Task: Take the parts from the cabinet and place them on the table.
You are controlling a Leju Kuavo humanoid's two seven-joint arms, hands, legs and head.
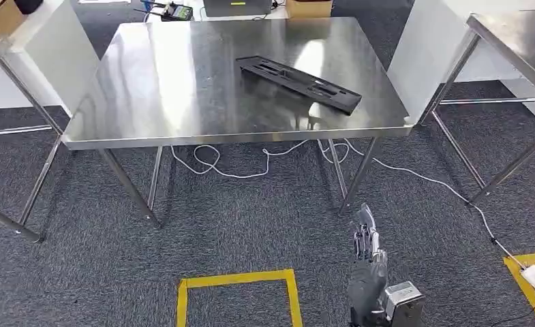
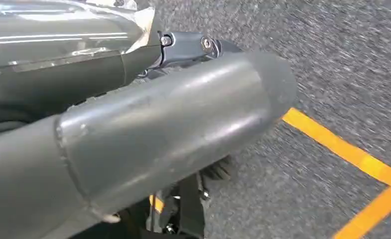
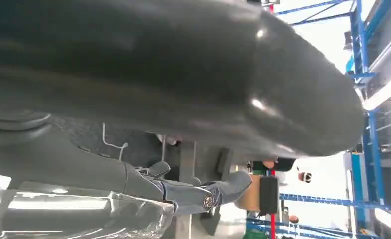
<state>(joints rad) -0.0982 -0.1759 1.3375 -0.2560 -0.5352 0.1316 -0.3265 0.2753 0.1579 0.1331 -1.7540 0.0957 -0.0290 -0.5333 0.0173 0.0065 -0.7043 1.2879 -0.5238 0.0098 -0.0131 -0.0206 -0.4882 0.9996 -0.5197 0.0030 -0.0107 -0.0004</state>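
From the head view, the right hand [image 1: 368, 253] hangs low over grey carpet, fingers straight and slightly apart, holding nothing. Well ahead of it and above, a long black part [image 1: 298, 83] lies flat and slantwise on the steel surface [image 1: 148, 82], nearer the hand's own side than that surface's far right corner. It rests wholly on the metal, clear of the edges, which reads as a part set down and let go, so at least one delivery looks done. A white cable [image 1: 251, 167] trails across the floor under the surface, between it and the hand. Yellow floor tape [image 1: 237, 279] marks a box just to the hand's left, probably a standing mark for the robot (the hand hangs beside it, not over it). A second steel table [image 1: 516, 41] stands off to the hand's right.

From the left wrist view, a thick grey thumb [image 2: 173, 124] lies across the frame over carpet and yellow tape; the fingers are hidden behind it, so whether the left hand is spread or curled cannot be told. No part shows against it.

From the right wrist view, the right hand's grey bulk looms close, with a lighter finger [image 3: 218, 191] reaching out below it, closed on nothing. Blue racking [image 3: 367, 74] stands far beyond the hand; it may be the cabinet, and by the task the next fetch would start there.
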